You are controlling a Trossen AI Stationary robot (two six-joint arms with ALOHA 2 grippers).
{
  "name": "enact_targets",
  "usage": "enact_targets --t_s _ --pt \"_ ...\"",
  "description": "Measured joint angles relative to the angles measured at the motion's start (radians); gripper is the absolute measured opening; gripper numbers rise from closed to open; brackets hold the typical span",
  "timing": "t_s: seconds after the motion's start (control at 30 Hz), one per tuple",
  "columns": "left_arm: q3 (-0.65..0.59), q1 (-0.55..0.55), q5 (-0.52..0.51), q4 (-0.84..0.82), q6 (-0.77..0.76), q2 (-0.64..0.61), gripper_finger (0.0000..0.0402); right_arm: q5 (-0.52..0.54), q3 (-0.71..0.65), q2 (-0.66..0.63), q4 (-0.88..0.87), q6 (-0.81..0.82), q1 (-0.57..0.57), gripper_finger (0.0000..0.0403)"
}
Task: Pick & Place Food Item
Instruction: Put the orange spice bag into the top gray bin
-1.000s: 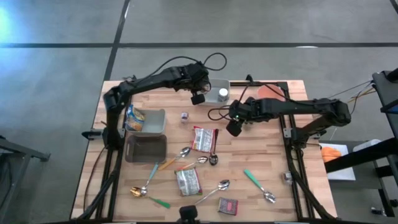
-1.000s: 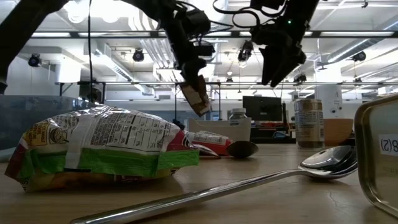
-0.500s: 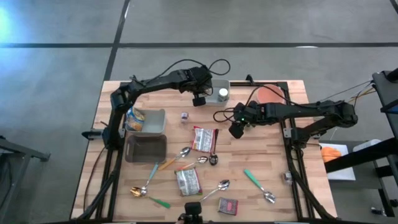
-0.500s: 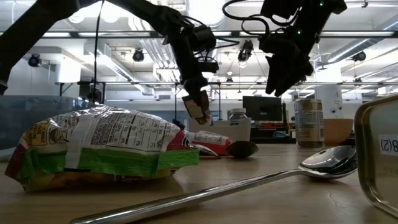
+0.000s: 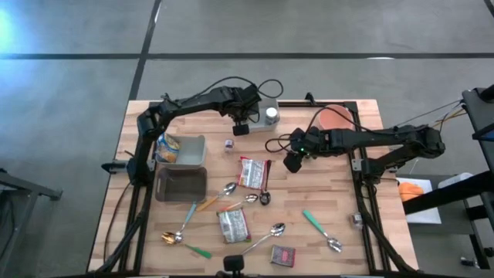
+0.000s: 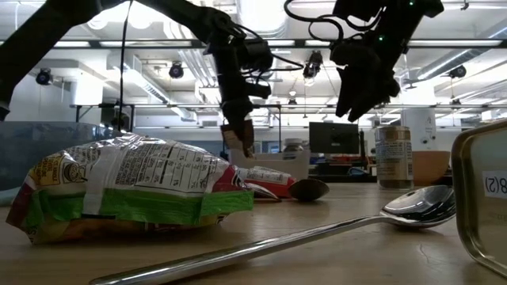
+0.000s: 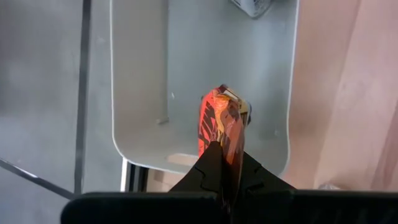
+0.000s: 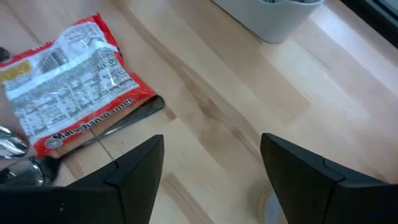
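A small orange-and-red foil snack packet (image 7: 222, 127) hangs upright above the shallow grey plastic tray (image 7: 140, 93) at the far edge of the wooden table (image 5: 340, 201), pinched between the closed fingers of the left gripper (image 7: 224, 163). The right gripper (image 8: 211, 165) hovers with fingers spread and empty over bare wood, near a red-and-white printed snack bag (image 8: 68, 93).

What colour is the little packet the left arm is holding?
Bright orange-red with dark and yellow markings; the packet shows best in the left wrist view.
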Motion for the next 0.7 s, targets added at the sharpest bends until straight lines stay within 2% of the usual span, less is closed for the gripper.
enact_targets --t_s 0.3,0.53,0.7 --pt "0.0 -0.001 0.0 -0.055 -0.002 0.0 0.0 0.0 0.0 -0.001 -0.001 -0.003 0.011 0.0267" --pt "0.0 -0.001 0.006 -0.107 0.061 -0.004 0.0 0.0 0.0 0.0 -0.001 -0.004 0.011 0.0267" --pt "-0.001 -0.001 0.044 -0.115 0.086 -0.005 0.0 0.0 0.0 0.0 -0.001 -0.011 0.011 0.0267"
